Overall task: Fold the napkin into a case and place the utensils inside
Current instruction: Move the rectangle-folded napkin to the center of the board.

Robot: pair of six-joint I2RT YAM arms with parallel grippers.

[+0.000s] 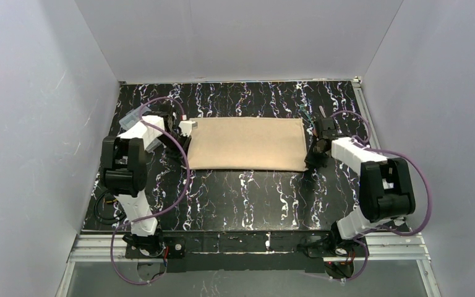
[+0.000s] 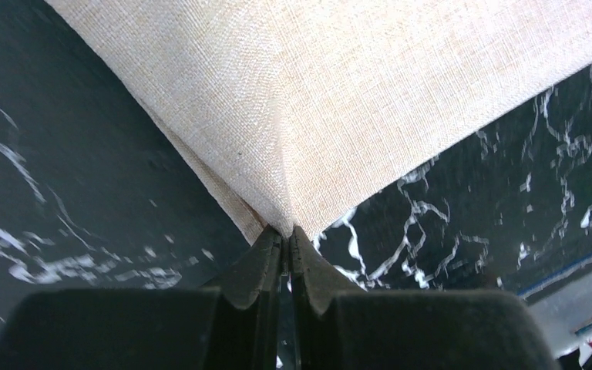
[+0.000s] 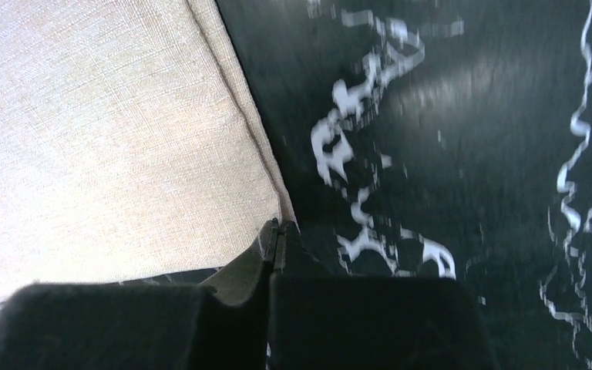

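The tan napkin (image 1: pixel 246 143) lies folded into a wide two-layer rectangle in the middle of the black marbled table. My left gripper (image 1: pixel 185 129) is at its left end, shut on a corner of the napkin (image 2: pixel 331 100); the pinch shows in the left wrist view (image 2: pixel 286 233). My right gripper (image 1: pixel 311 161) is at the near right corner, shut on that corner of the napkin (image 3: pixel 100 131), with the jaw tips pressed together (image 3: pixel 276 229). The fork and spoon do not show clearly in any view.
A clear plastic box (image 1: pixel 133 115) sits at the far left behind my left arm. White walls close in the table on three sides. Purple cables loop round both arms. A metal rail (image 1: pixel 247 242) runs along the near edge.
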